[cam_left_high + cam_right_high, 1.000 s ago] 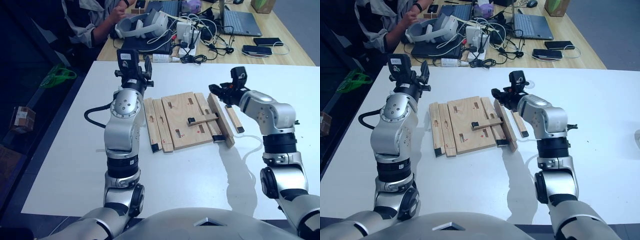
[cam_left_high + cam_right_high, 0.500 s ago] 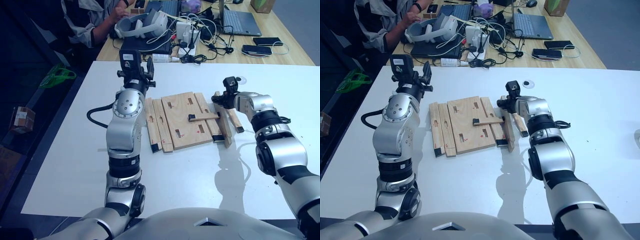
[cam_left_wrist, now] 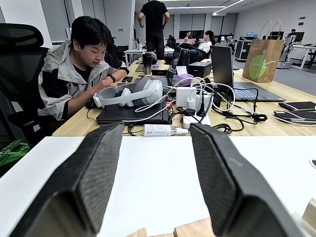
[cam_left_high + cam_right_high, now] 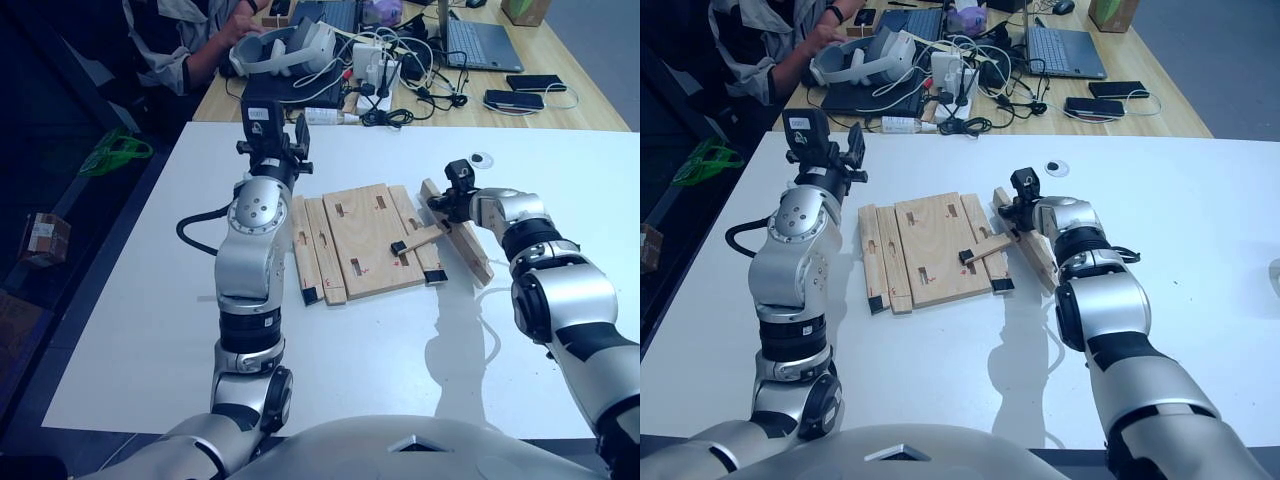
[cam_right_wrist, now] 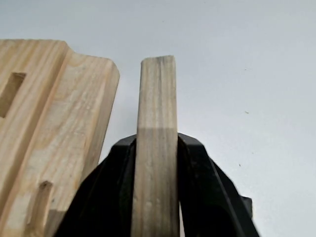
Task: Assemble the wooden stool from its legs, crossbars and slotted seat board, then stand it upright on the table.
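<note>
The slotted seat board (image 4: 362, 232) lies flat at mid-table. Two wooden legs (image 4: 311, 252) rest side by side along its left edge, and a third leg (image 4: 422, 250) with a black end cap along its right edge. A short crossbar (image 4: 418, 239) lies slanted across that side. Just right of the board, my right gripper (image 4: 447, 203) is shut on the far end of another long leg (image 4: 1038, 245), whose edge is clamped between the black fingers (image 5: 195, 168). My left gripper (image 3: 155, 131) is open, raised above the table behind the board's left side (image 4: 270, 148).
A small round disc (image 4: 482, 157) lies on the white table (image 4: 140, 300) behind my right gripper. Beyond the table stands a wooden desk (image 4: 590, 105) with a headset, laptops, cables and phones, and a person sits there. Bare tabletop spreads in front and to the right.
My right gripper came down and shut on the far end of the long leg, after the leg's near end had swung rightward. The crossbar shifted right and tilted. The left arm barely moved.
</note>
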Robot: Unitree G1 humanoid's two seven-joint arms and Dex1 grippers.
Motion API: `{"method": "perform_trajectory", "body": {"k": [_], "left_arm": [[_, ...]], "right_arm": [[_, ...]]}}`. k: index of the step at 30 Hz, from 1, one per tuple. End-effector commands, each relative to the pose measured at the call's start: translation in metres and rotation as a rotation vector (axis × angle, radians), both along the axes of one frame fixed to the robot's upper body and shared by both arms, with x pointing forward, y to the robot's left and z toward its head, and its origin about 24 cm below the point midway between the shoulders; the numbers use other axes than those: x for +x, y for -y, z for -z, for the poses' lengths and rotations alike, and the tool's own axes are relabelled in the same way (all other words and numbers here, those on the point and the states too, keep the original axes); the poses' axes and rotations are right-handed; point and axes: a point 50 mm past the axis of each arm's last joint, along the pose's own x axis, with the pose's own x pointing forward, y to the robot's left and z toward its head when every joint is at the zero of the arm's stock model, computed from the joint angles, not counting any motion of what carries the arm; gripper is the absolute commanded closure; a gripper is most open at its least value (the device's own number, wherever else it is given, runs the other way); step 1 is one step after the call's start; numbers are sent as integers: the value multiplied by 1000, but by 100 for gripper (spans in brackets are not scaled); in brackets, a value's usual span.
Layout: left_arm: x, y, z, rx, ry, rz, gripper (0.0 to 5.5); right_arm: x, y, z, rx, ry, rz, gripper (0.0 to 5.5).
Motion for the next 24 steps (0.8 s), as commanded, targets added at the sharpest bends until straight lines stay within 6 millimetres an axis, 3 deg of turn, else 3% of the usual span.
{"method": "perform_trajectory", "body": {"k": [1, 6, 9, 11, 15, 20, 24], "left_arm": [[4, -6, -6, 14, 16, -10, 304], [14, -23, -11, 28, 15, -38, 304], [23, -25, -19, 38, 2, 34, 304], [29, -20, -27, 61, -7, 120, 304], [30, 3, -43, 96, -28, 324, 304], [14, 31, -46, 128, -63, 514, 304], [12, 32, -40, 154, -99, 503, 304]], "right_arm": [[20, 2, -51, 51, 158, -56, 450], [26, -10, -119, 247, 381, -244, 450], [4, -27, -157, 397, 567, -521, 450], [-15, -40, -161, 413, 593, -667, 450], [-42, -61, -145, 375, 582, -808, 450], [-46, -71, -134, 322, 599, -776, 450], [-48, -74, -135, 327, 619, -765, 450]]}}
